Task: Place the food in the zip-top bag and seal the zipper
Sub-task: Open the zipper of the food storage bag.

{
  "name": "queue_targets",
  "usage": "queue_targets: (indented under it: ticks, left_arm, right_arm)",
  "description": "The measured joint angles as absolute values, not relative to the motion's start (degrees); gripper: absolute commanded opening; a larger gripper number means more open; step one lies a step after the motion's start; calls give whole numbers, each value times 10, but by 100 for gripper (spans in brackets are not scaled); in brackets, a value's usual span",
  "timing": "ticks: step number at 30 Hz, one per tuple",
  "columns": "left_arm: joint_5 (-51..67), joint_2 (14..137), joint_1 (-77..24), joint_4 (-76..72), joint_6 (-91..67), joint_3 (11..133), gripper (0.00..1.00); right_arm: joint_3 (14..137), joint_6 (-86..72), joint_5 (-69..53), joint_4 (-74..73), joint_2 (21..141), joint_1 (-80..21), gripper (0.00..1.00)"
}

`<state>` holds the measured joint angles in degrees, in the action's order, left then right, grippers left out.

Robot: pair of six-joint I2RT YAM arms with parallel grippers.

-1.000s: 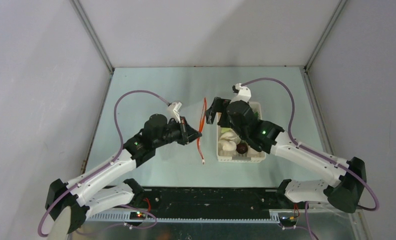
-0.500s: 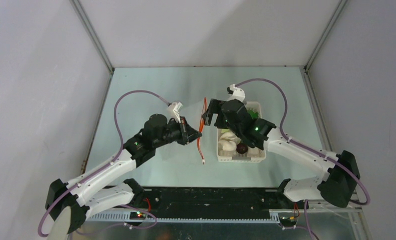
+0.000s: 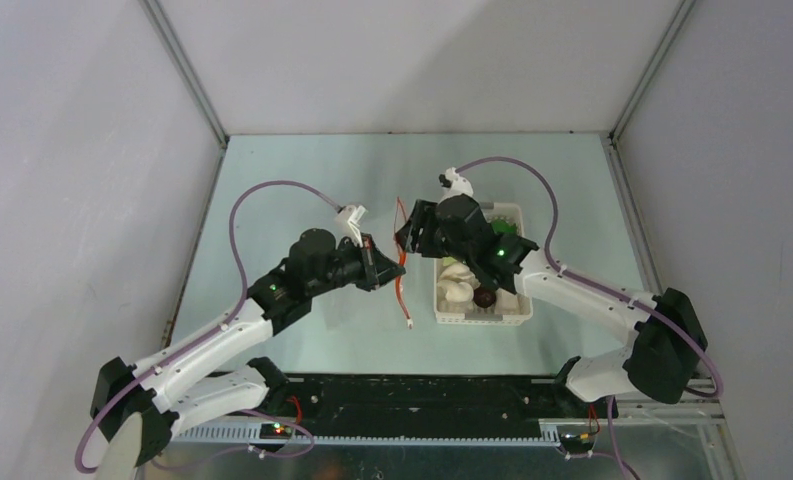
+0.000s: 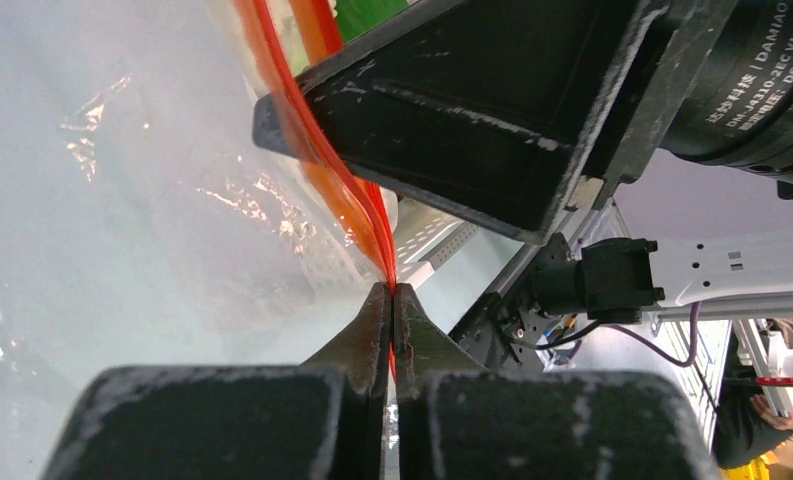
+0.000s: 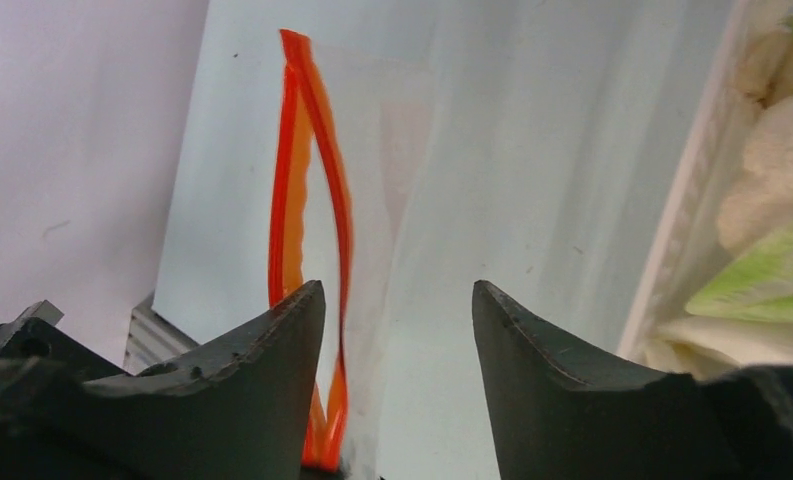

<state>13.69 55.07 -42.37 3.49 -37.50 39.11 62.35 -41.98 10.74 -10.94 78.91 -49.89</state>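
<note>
"Had any food gone in?"

"None. The small toy foods (image 3: 459, 290) lay in the white perforated basket (image 3: 482, 320). The left gripper (image 4: 392, 300) pinched the clear crinkly zip-top bag (image 4: 122, 200) by its red-orange zipper strip (image 5: 344, 200). The right gripper (image 5: 397, 300) gaped beside it, empty."

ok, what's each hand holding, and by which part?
Left hand: shut on the thin red-orange zipper strip of the clear crinkly plastic bag. Right hand: open at that strip, gripping nothing.
</note>
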Motion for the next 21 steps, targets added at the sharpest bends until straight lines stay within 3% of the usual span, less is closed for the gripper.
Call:
queue_targets:
  ticks: [1,7,11,12,13,14,15,17,21]
  left_arm:
    - [137,551,-424,35,-375,391,0]
    - [130,551,-427,35,-375,391,0]
    - [122,550,-427,36,-375,391,4]
    - [120,549,-428,36,-375,391,23]
    - [116,547,-428,38,-375,391,51]
    - [113,544,-428,41,-373,391,65]
    - [107,541,-428,45,-371,392,89]
    - [91,534,-429,62,-370,397,98]
    - [55,514,-429,97,-375,409,100]
  right_arm:
    - [623,-421,99,-104,793,-499,51]
    - [623,-428,62,-82,804,-499,2]
    - [623,-422,54,-73,804,-500,0]
    - [623,-421,54,-72,803,-500,0]
    - [620,-417,54,-67,801,-501,0]
    - [616,-413,55,-64,798,-501,0]
    - [612,-409,56,-64,794,-502,0]
    - [607,-401,58,-66,784,-504,0]
    - [605,-384,68,-76,759,-509,0]
